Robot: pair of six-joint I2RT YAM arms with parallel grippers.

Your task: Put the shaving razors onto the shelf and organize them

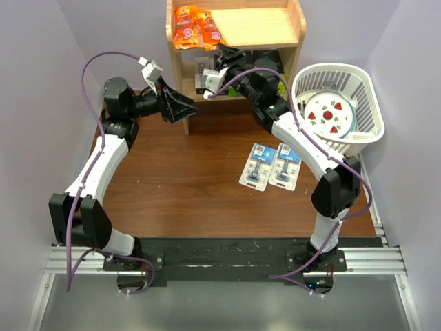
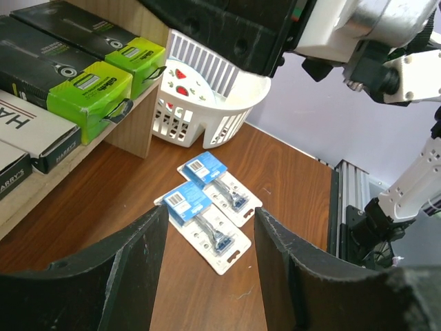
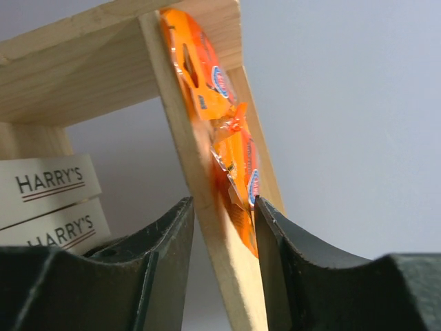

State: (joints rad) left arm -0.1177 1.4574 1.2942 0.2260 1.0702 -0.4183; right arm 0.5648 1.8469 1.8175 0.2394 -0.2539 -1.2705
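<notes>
Two blister-card shaving razors (image 1: 257, 165) (image 1: 284, 165) lie side by side on the brown table, right of centre. They show ahead of and below my left gripper (image 2: 210, 221), which hovers open and empty by the shelf's left side. On the shelf's (image 1: 262, 27) lower board rest two black boxes with lime-green ends (image 2: 86, 89) (image 2: 131, 52) and HARRY'S boxes (image 2: 34, 131) (image 3: 48, 183). My right gripper (image 1: 225, 58) (image 3: 224, 203) is at the top board's front edge. Its jaws straddle the wooden edge (image 3: 207, 207) and an orange snack packet (image 3: 238, 165), open, the right finger touching the packet.
Orange snack packets (image 1: 195, 27) lie on the left of the shelf's top board. A white slatted basket (image 1: 372, 103) holding a strawberry-patterned plate (image 1: 331, 114) stands right of the shelf. The right arm reaches past the basket's left side.
</notes>
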